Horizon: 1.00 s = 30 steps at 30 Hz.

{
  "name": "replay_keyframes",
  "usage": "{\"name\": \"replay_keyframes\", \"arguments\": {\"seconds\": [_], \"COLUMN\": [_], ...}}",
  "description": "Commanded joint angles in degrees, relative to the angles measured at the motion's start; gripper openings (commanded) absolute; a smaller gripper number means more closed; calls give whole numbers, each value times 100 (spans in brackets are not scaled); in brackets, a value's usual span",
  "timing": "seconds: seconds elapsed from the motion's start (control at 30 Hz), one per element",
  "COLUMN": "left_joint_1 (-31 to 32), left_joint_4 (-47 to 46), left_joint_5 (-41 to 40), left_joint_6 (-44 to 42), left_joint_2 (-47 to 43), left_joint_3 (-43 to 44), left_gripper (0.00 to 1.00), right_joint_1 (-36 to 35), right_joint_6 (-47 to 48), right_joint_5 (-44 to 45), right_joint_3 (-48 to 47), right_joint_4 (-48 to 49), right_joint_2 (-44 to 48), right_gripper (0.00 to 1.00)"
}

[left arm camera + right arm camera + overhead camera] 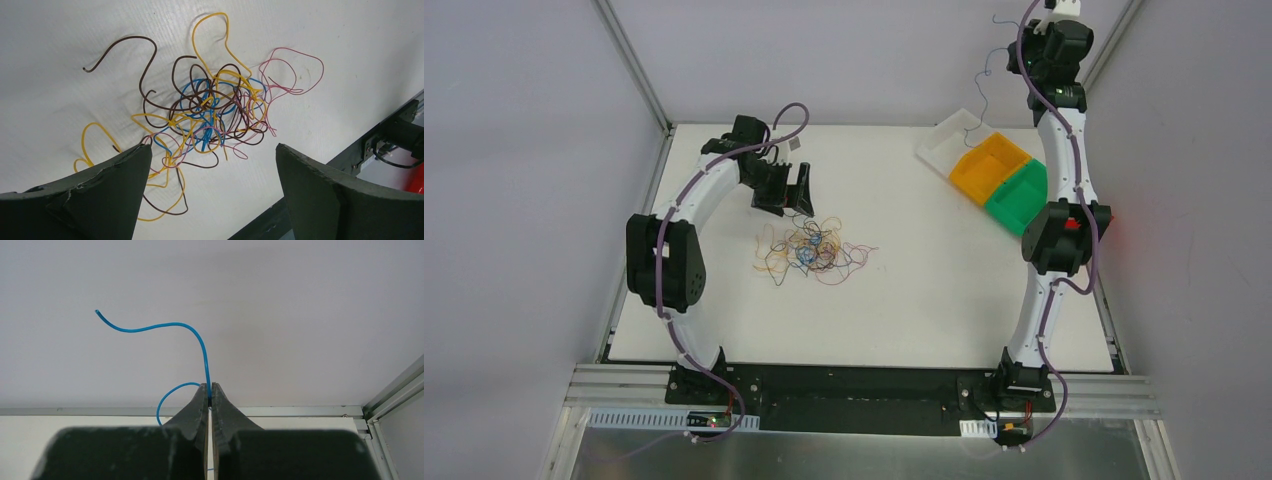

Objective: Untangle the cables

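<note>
The cables [809, 250] lie in a loose tangle of yellow, brown, blue and pink wires on the white table, left of centre. In the left wrist view the tangle [210, 110] lies just beyond my fingertips. My left gripper [213, 146] is open and empty, just behind the tangle in the top view [799, 195]. My right gripper [210, 386] is shut on a single blue cable [200, 340] that curls up out of the tips. It is raised high at the back right [1018, 58], and the blue cable [984, 90] dangles above the bins.
A white tray [951, 143], an orange bin [991, 165] and a green bin [1016, 195] stand in a row at the table's back right. The frame posts and grey walls close in the table's back and sides. The table's front edge [350, 155] shows in the left wrist view.
</note>
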<state>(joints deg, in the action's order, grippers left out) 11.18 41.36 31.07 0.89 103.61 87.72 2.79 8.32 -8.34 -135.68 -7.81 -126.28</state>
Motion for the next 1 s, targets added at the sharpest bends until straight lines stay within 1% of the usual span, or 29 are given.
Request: {"name": "replay_keyframes", "arguments": {"seconds": [0.0,0.2,0.27,0.47,0.63,0.67,0.77,0.97], "left_joint_1": [-11,-11,-6,-12,-28,-36,-36,-46], "left_joint_4": [126,131,133,153,170,177,179,221], "left_joint_5": [43,11,-15,-112,-125,-127,-134,-170], "left_joint_6": [-28,-35,-36,-180,-208,-207,-209,-242], "left_joint_2": [135,149,115,-10,-57,-53,-43,-30], "left_joint_3": [242,231,162,-28,-113,-121,-140,-159], "left_gripper": [99,99,99,99,99,99,99,99], "right_joint_1": [-40,-68,-68,-68,-72,-76,-102,-141], "right_joint_6": [-39,122,208,361,374,366,389,380], "right_joint_5": [-57,39,31,-192,-213,-212,-237,-222], "right_joint_3": [-350,-120,201,1263,2006,2111,2265,1929], "right_joint_4": [441,745,897,926,815,636,313,-287], "right_joint_2": [213,-35,-56,148,324,331,250,-263], "right_gripper": [0,0,0,0,0,0,0,0]}}
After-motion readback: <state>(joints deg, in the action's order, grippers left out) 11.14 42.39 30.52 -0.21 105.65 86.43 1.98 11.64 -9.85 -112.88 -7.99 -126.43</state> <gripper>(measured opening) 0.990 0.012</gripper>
